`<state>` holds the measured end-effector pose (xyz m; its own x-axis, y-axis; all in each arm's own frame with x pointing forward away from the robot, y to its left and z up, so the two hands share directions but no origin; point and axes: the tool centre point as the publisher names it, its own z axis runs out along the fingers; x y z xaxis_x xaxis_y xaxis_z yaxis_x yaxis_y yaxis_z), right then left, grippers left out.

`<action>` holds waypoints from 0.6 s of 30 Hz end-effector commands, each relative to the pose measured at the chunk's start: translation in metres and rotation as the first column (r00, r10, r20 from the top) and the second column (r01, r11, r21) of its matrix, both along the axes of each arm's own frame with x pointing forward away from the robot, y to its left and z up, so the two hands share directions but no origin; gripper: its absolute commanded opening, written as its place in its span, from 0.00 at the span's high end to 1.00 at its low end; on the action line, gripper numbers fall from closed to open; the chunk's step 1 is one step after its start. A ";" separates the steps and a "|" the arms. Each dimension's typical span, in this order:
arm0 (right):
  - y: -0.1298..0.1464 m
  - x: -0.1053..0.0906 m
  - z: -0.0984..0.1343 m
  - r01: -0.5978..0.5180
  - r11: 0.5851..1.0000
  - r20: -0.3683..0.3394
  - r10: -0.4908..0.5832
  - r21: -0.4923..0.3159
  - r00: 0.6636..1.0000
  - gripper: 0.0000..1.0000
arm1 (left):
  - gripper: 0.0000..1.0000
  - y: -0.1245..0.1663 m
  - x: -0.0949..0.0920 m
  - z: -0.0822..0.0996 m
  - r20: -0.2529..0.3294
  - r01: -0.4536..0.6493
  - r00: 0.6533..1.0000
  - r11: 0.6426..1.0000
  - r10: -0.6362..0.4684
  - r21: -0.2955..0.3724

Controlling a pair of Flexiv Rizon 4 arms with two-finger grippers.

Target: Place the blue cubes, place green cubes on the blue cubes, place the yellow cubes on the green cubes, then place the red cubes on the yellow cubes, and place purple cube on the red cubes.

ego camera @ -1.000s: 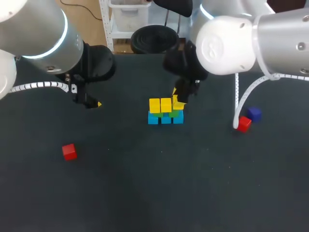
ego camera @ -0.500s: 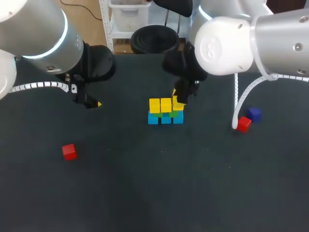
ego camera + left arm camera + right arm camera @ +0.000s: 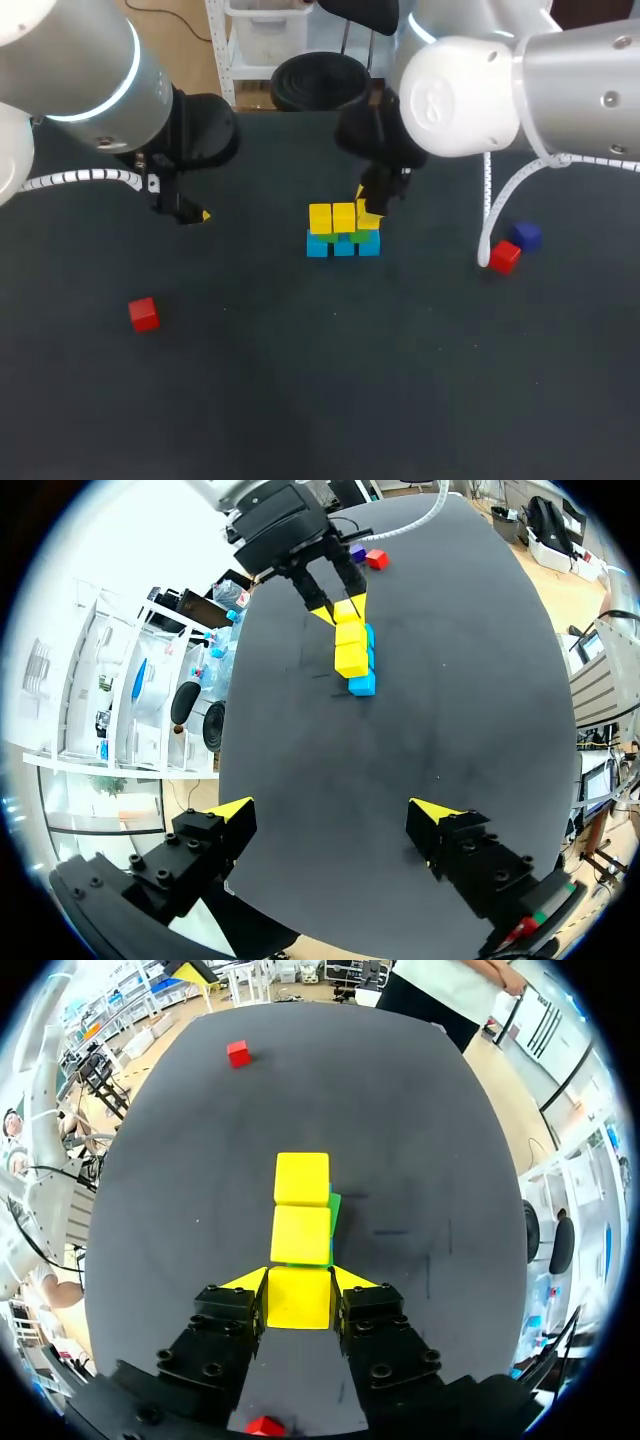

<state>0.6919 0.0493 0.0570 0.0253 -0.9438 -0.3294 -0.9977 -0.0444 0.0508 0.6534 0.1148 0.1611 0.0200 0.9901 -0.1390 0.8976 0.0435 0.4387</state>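
At the row's right end, a small yellow cube (image 3: 300, 1305) is clamped by the right gripper (image 3: 300, 1282) (left gripper (image 3: 335, 808) spread, empty); it should be squared over the green cube (image 3: 361, 237) before release.

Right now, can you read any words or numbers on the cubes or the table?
None to read: the yellow cube in the right tool, the red cube and the black table show no words, numbers or signs.
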 end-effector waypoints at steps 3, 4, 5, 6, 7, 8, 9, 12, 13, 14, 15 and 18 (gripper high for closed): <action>0.000 0.001 -0.001 -0.001 1.000 0.000 0.001 -0.001 1.000 1.00 | 0.00 -0.001 0.000 0.000 0.000 -0.003 1.000 1.000 0.003 0.003; 0.000 0.001 -0.001 -0.001 1.000 0.000 0.001 -0.001 1.000 1.00 | 0.00 -0.001 0.000 0.000 0.000 -0.003 1.000 1.000 0.003 0.003; 0.000 0.001 -0.001 -0.001 1.000 -0.001 0.001 -0.001 1.000 1.00 | 0.00 -0.001 0.000 0.000 0.000 -0.003 1.000 1.000 0.003 0.003; 0.000 0.001 -0.001 -0.002 1.000 -0.002 0.002 -0.001 1.000 1.00 | 0.00 -0.001 0.000 0.000 0.000 -0.003 1.000 1.000 0.003 0.003; 0.000 0.001 -0.001 -0.002 1.000 -0.001 0.002 -0.002 1.000 1.00 | 0.00 -0.001 0.000 0.000 0.000 -0.003 1.000 1.000 0.003 0.003; 0.000 0.001 -0.002 -0.003 1.000 -0.001 0.003 -0.002 1.000 1.00 | 0.00 -0.001 0.000 0.000 0.000 -0.003 1.000 1.000 0.003 0.003; 0.001 0.001 -0.002 -0.004 1.000 -0.002 0.004 -0.002 1.000 1.00 | 0.00 -0.001 0.000 0.000 0.000 -0.003 1.000 1.000 0.003 0.003; 0.001 0.001 -0.002 -0.004 1.000 -0.003 0.004 -0.003 1.000 1.00 | 0.00 -0.001 0.000 0.000 0.000 -0.003 1.000 1.000 0.003 0.003; 0.001 0.001 -0.002 -0.004 1.000 -0.003 0.004 -0.003 1.000 1.00 | 0.00 -0.001 0.000 0.000 0.000 -0.003 1.000 1.000 0.003 0.003; 0.001 0.001 -0.002 -0.004 1.000 -0.002 0.004 -0.003 1.000 1.00 | 0.00 -0.001 0.000 0.000 0.000 -0.003 1.000 1.000 0.003 0.003; 0.001 0.001 -0.003 -0.004 1.000 -0.002 0.004 -0.002 1.000 1.00 | 0.00 -0.001 0.000 0.000 0.000 -0.003 1.000 1.000 0.003 0.003; 0.001 0.001 -0.003 -0.005 1.000 -0.001 0.005 -0.004 1.000 1.00 | 0.00 -0.001 0.000 0.000 0.000 -0.003 1.000 1.000 0.003 0.003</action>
